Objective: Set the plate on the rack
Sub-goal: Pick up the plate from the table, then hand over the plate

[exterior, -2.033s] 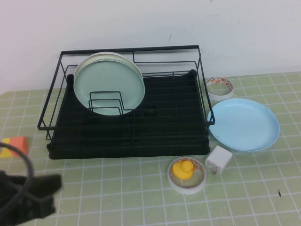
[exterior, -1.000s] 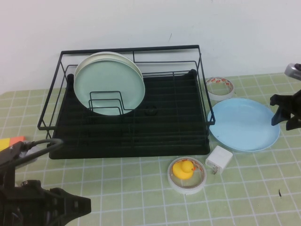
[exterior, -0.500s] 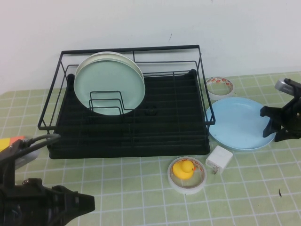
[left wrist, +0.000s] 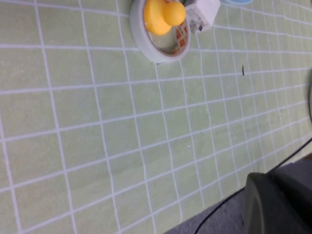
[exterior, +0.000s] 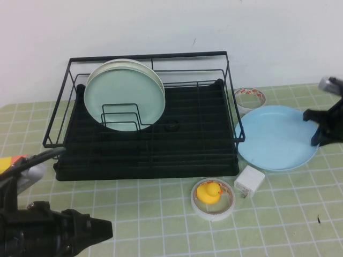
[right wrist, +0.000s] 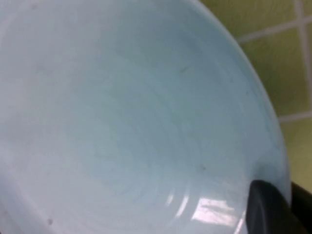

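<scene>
A light blue plate point(exterior: 277, 137) lay on the green checked tabletop point(exterior: 161, 225), just right of the black wire rack point(exterior: 147, 115), its left rim close against the rack's right side. The right claw point(exterior: 321, 128) was at the plate's far right rim; in the right wrist view one dark fingertip point(right wrist: 268, 209) sat on the rim, though whether it was clamping could not be told. A roll of tape point(exterior: 250, 99) sat just behind the plate. A white charger block point(exterior: 249, 182) sat just off the plate's front edge, beside a tape ring holding a yellow rubber duck point(exterior: 209, 191). Inside the rack, a mint-green plate point(exterior: 124, 96) stood upright at the left with a cream plate behind it; the rack's right half lay open. The left claw point(exterior: 91, 231) hovered low at the front left corner, spread uncertain. An orange block point(exterior: 13, 160) lay at the left edge.
</scene>
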Robot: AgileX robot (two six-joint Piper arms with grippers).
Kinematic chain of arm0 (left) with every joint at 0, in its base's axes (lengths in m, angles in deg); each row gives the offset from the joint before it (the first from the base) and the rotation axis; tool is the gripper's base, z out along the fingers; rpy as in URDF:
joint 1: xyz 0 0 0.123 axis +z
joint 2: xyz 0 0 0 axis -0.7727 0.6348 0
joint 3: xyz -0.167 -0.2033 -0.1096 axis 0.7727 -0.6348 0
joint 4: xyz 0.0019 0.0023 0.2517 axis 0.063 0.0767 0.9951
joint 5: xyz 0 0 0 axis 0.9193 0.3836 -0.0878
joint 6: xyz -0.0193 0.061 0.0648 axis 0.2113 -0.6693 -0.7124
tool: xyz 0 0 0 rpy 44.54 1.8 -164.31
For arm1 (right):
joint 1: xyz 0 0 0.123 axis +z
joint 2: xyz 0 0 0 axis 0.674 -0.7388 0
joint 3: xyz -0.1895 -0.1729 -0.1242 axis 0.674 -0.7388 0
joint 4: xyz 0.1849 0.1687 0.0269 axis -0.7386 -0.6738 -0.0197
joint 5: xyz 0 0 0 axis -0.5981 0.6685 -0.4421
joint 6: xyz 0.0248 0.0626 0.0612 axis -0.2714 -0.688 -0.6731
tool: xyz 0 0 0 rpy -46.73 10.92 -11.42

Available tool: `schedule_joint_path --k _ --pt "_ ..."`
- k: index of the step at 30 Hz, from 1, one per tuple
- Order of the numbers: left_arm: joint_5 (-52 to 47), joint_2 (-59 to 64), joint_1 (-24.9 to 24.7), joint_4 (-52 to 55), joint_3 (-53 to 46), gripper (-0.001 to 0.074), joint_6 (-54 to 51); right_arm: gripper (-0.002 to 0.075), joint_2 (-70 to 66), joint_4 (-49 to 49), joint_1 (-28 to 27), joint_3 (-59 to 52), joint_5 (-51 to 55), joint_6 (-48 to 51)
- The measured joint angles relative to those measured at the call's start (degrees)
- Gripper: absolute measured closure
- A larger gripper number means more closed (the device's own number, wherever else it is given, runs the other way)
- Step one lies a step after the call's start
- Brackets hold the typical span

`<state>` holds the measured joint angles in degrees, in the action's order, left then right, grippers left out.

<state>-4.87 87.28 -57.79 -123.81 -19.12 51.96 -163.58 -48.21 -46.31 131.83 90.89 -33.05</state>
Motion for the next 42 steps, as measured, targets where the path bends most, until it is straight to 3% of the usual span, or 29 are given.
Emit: schedule_joint_path --k 9,12,18,22,31,36,40,42 --pt "-1.6 0.0 0.0 -8.8 0.0 0.0710 -4.4 0.0717 11.7 23.9 -1.1 10.5 12.4 -6.2" --pt "-2.4 0.0 0.0 -16.6 0.0 0.0605 -10.6 0.0717 16.5 26.0 -1.3 10.9 15.6 -6.3" --pt "-3.3 0.0 0.0 -32.0 0.0 0.0272 -17.2 0.0717 25.4 17.6 4.0 10.9 25.4 3.8" --pt "-3.3 0.7 0.0 -33.9 0.1 0.0193 -18.4 0.0717 31.0 13.0 12.5 8.6 26.5 6.0" --pt "-5.9 2.2 0.0 -34.3 0.1 0.0176 -19.4 0.0717 39.9 11.5 32.8 -2.2 21.4 4.2" --pt "-8.5 2.2 0.0 -34.3 0.1 0.0193 -22.5 0.0717 40.3 11.4 39.7 -3.3 19.3 3.3" --pt "-8.4 2.2 0.0 -34.3 0.1 0.0307 -23.2 0.0717 40.4 10.5 41.3 -3.3 17.5 2.9" --pt "-8.2 2.2 0.0 -33.8 0.1 0.0424 -23.4 0.0717 40.4 10.4 41.3 -3.3 17.3 2.9"
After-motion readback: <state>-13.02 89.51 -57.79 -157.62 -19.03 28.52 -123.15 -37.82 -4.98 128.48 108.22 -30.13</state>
